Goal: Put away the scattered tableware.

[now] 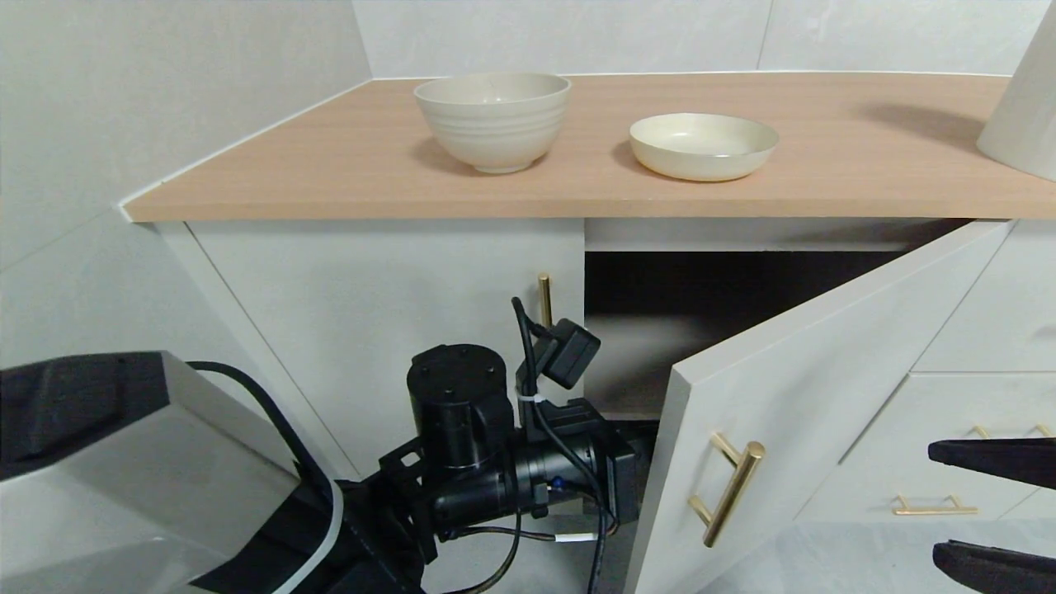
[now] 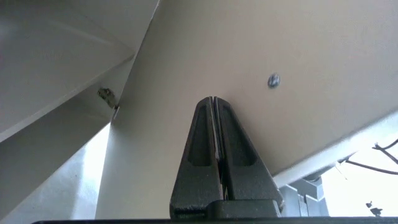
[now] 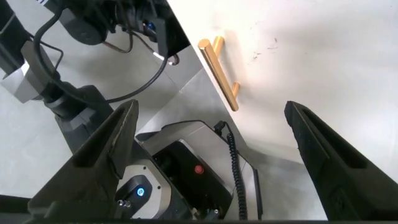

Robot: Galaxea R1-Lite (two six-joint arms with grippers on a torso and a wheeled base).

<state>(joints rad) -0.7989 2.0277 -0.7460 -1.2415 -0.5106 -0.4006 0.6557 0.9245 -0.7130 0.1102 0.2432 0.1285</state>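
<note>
A deep cream bowl point(image 1: 493, 120) and a shallow cream dish point(image 1: 703, 145) stand on the wooden counter point(image 1: 346, 173). Below them the right cabinet door point(image 1: 792, 388) stands swung open, its gold handle point(image 1: 730, 488) facing outward. My left arm point(image 1: 511, 462) sits low in front of the cabinet, with its end behind the door's edge. The left gripper point(image 2: 212, 102) is shut and empty, its tip against the door's inner panel point(image 2: 298, 56). The right gripper point(image 1: 936, 502) hangs open and empty at the far right, facing the door's handle point(image 3: 219, 71).
The cabinet opening point(image 1: 701, 330) is dark inside with a pale floor. The left door point(image 1: 371, 330) is closed and has a gold handle point(image 1: 544, 299). Drawers with gold pulls point(image 1: 935, 505) lie to the right. A white object point(image 1: 1023, 107) stands at the counter's right end.
</note>
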